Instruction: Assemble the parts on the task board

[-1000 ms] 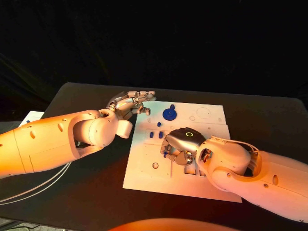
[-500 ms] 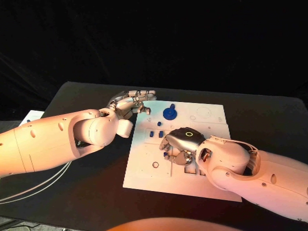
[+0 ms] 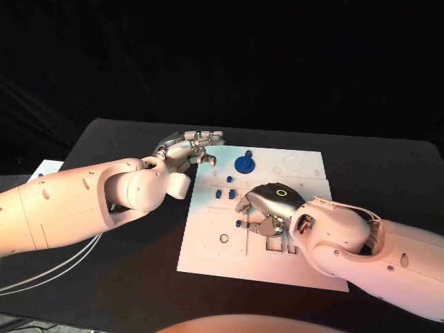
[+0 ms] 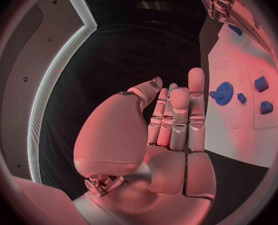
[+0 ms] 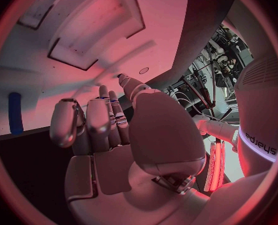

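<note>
The white task board [image 3: 210, 251] lies mid-table. A blue gear [image 3: 244, 164] sits near its far edge, with small blue parts [image 3: 225, 195] just nearer. My left hand [image 3: 190, 147] hovers at the board's far left corner, fingers straight and holding nothing [image 4: 176, 120]; the left wrist view shows the gear [image 4: 224, 93] and two blue blocks [image 4: 263, 95] beyond it. My right hand [image 3: 265, 210] is low over the board's middle with nothing in its fingers [image 5: 107, 125]. A small blue piece [image 3: 240, 223] lies on the board beside its fingertips, apart from them [image 5: 15, 113].
Cut-out recesses [image 5: 91, 52] mark the board near my right hand. White cables [image 3: 42, 267] trail over the black table's left side, and a pale sheet [image 3: 44, 168] lies at the left edge.
My right hand has shifted slightly to the right over the board's middle. The left hand and the blue parts have stayed in place.
</note>
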Motion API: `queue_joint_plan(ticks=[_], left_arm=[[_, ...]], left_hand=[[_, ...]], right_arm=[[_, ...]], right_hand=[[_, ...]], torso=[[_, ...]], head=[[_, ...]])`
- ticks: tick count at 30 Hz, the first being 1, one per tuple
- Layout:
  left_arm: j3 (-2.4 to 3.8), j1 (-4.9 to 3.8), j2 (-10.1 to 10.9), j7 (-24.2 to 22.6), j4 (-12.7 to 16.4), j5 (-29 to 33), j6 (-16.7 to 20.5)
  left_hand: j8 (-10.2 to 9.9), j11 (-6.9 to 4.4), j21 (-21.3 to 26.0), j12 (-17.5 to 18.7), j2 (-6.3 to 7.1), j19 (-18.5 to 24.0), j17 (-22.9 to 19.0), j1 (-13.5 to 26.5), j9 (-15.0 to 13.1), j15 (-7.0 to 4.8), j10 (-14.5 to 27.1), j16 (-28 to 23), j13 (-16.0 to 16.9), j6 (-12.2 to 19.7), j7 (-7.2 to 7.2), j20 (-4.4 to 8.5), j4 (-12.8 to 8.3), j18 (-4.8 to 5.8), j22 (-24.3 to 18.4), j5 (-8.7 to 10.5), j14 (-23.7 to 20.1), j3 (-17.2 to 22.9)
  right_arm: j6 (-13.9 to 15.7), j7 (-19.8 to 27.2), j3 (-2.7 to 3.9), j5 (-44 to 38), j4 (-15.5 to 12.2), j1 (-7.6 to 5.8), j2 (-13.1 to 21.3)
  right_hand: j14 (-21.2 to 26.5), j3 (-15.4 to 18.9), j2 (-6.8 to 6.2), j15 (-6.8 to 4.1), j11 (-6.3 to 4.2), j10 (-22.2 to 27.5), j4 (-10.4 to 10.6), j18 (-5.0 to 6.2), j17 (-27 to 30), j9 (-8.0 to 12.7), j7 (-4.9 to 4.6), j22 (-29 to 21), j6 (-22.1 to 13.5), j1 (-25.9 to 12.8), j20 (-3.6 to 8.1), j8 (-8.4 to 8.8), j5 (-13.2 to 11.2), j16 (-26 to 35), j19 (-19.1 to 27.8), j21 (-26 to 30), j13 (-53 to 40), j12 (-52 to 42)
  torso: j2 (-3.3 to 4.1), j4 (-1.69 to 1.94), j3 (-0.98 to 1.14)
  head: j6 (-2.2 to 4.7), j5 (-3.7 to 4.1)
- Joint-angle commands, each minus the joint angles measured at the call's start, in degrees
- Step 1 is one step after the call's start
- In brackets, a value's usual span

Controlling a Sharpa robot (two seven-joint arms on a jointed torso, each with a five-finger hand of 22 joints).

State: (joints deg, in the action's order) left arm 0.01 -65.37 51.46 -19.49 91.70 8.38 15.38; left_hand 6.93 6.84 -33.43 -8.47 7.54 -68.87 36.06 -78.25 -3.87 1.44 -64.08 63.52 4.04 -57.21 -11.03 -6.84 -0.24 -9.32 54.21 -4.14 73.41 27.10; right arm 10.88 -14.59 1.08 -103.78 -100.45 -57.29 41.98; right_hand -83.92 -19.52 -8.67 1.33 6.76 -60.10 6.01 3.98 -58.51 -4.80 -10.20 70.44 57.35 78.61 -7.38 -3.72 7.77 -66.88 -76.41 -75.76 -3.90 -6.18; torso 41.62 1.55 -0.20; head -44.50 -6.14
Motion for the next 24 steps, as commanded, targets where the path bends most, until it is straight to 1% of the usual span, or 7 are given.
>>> queue_joint_plan(ticks=[1,7,11,12,16,19,24], left_arm=[[0.04,-0.02,0.02,-0.27,0.1,0.2,-0.62],[0.04,-0.02,0.25,-0.26,0.17,0.19,-0.68],[0.03,-0.02,0.36,-0.27,0.27,0.19,-0.75],[0.03,-0.02,0.38,-0.27,0.3,0.19,-0.78],[0.03,-0.02,0.42,-0.29,0.32,0.19,-0.84],[0.03,-0.01,0.39,-0.34,0.22,0.1,-0.88],[0.02,-0.01,0.34,-0.5,0.05,-0.49,-0.9]], left_hand=[[0.09,-0.08,0.34,-0.25,-0.23,-0.01,-0.09,0.13,-0.02,0.13,0.49,-0.15,-0.03,0.35,-0.08,-0.32,-0.09,-1.08,-0.07,-0.14,-0.39,-0.34],[0.09,-0.08,0.34,-0.25,-0.23,-0.01,-0.09,0.13,-0.02,0.13,0.49,-0.15,-0.03,0.35,-0.08,-0.32,-0.09,-1.08,-0.07,-0.14,-0.39,-0.34],[0.09,-0.08,0.34,-0.25,-0.23,-0.01,-0.09,0.13,-0.02,0.13,0.49,-0.15,-0.03,0.35,-0.08,-0.32,-0.09,-1.08,-0.07,-0.14,-0.39,-0.34],[0.09,-0.08,0.34,-0.25,-0.23,-0.01,-0.09,0.13,-0.02,0.13,0.49,-0.15,-0.03,0.35,-0.08,-0.32,-0.09,-1.08,-0.07,-0.14,-0.39,-0.34],[0.12,-0.1,0.36,-0.3,-0.27,-0.02,-0.08,0.07,-0.03,0.13,0.52,-0.12,-0.03,0.38,-0.07,-0.32,-0.13,-1.08,-0.09,-0.15,-0.39,-0.34],[0.14,-0.1,0.37,-0.32,-0.29,-0.02,-0.07,0.05,-0.03,0.13,0.53,-0.11,-0.02,0.39,-0.06,-0.33,-0.15,-1.09,-0.09,-0.16,-0.39,-0.35],[0.14,-0.1,0.37,-0.32,-0.29,-0.02,-0.07,0.05,-0.03,0.13,0.53,-0.11,-0.02,0.39,-0.06,-0.33,-0.15,-1.09,-0.09,-0.16,-0.39,-0.35]], right_arm=[[3.18,-0.12,0.39,0.21,-1.42,-0.43,1.69],[1.24,-1.78,1.02,1.94,-3.7,-3.15,7.12],[-1.68,-3.5,1.18,1.65,-4.13,-5.1,10.57],[-2.32,-3.86,1.21,1.36,-4.12,-5.41,11.31],[-4.32,-4.75,1.24,0.39,-3.77,-6.07,13.2],[-5.19,-4.54,1.24,0.1,-3.36,-6.19,13.77],[-6.08,-4.01,1.17,0.24,-2.76,-6.08,13.75]], right_hand=[[-0.44,0.61,0.25,0.0,-0.33,-0.75,0.03,0.99,0.13,0.07,0.1,0.29,0.63,0.55,0.1,-0.27,0.25,0.4,-0.65,-0.01,0.03,-0.68],[-0.59,1.51,-0.07,-0.48,-1.01,-1.38,0.26,0.82,-0.03,0.21,1.13,0.96,0.76,0.52,0.45,-0.04,0.19,0.23,-1.26,-0.52,0.14,-1.43],[-0.64,3.93,-0.98,-1.02,-1.47,0.39,0.8,0.83,0.22,0.59,2.54,0.85,-0.35,0.04,0.93,0.17,0.09,0.39,-1.26,-0.39,0.31,-0.86],[-0.69,4.88,-1.06,-1.69,-1.67,1.16,1.01,0.86,0.21,0.67,3.02,0.81,-0.64,0.07,1.38,0.15,0.11,0.39,-1.25,-0.34,0.31,-0.56],[-0.87,8.2,-0.71,-2.7,-2.01,2.78,1.75,0.83,0.38,0.75,3.68,0.72,-0.96,1.2,2.45,0.12,-0.09,0.58,-1.31,-0.18,0.26,-0.04],[-0.95,8.99,-0.39,-2.82,-2.13,3.03,2.03,0.8,0.36,0.74,3.87,0.79,-0.87,1.72,2.59,0.07,-0.15,0.58,-1.4,-0.2,0.26,-0.01],[-1.04,9.46,0.36,-2.73,-2.22,2.68,2.25,0.76,0.43,0.67,4.27,0.86,-0.42,2.56,2.64,-0.04,-0.06,0.63,-1.5,-0.22,0.2,-0.29]], torso=[[-0.01,-0.03,-0.03],[-0.06,-0.15,-0.1],[-0.06,-0.14,-0.1],[-0.05,-0.12,-0.08],[-0.02,-0.15,-0.03],[0.04,-0.13,0.05],[-0.04,0.07,-0.02]], head=[[0.23,0.25],[0.62,0.76],[0.9,1.27],[1.0,1.45],[1.33,1.75],[1.62,1.85],[1.9,1.97]])
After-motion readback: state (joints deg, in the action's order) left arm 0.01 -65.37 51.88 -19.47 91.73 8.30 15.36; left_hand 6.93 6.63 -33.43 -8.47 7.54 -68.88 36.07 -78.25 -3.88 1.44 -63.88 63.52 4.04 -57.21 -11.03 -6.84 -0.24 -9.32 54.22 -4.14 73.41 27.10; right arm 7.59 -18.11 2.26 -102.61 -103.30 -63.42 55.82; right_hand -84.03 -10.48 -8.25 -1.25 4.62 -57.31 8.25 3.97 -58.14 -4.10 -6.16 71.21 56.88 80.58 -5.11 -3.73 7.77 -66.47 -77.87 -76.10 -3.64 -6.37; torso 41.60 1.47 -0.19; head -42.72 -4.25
